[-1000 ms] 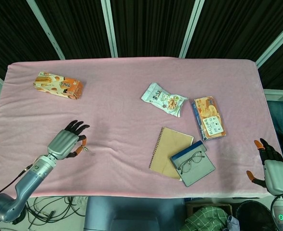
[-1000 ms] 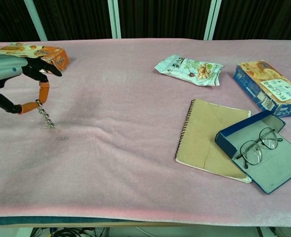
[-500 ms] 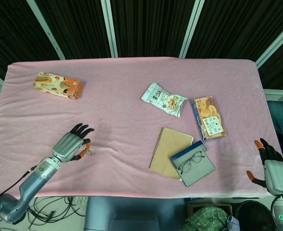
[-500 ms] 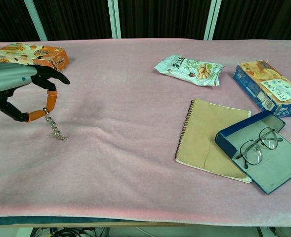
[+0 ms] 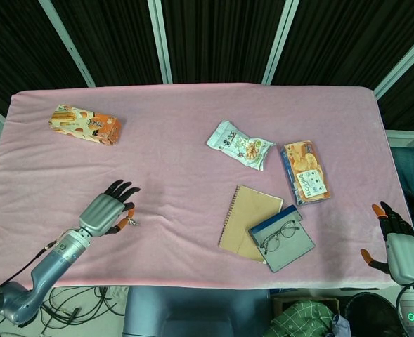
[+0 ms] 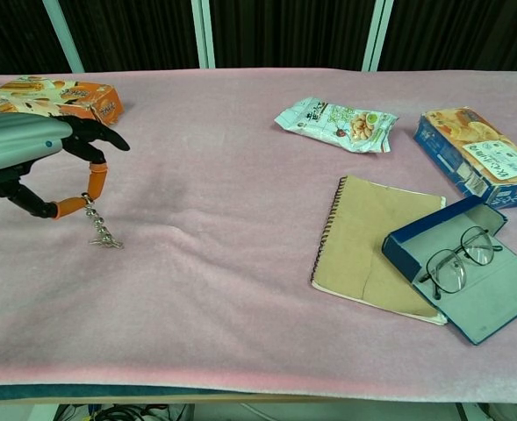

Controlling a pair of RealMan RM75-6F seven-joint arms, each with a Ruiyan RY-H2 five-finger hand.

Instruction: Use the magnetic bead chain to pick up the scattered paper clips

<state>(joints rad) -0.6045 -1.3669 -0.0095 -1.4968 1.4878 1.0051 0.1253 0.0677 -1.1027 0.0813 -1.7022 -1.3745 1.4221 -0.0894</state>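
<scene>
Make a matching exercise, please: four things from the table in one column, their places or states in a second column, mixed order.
Things:
1. bead chain
2. glasses
3. notebook
4. orange box

Places:
A. in the open blue case
B. far left corner
C. pinched by the left hand
D. beside the blue case

Pairs: 1-C, 2-A, 3-D, 4-B

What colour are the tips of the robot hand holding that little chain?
Orange, on the left hand pinching the bead chain; clearest in the chest view.

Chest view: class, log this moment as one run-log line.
left hand: pinches bead chain | chain end: paper clips clinging, at cloth | right hand: idle, table edge
</scene>
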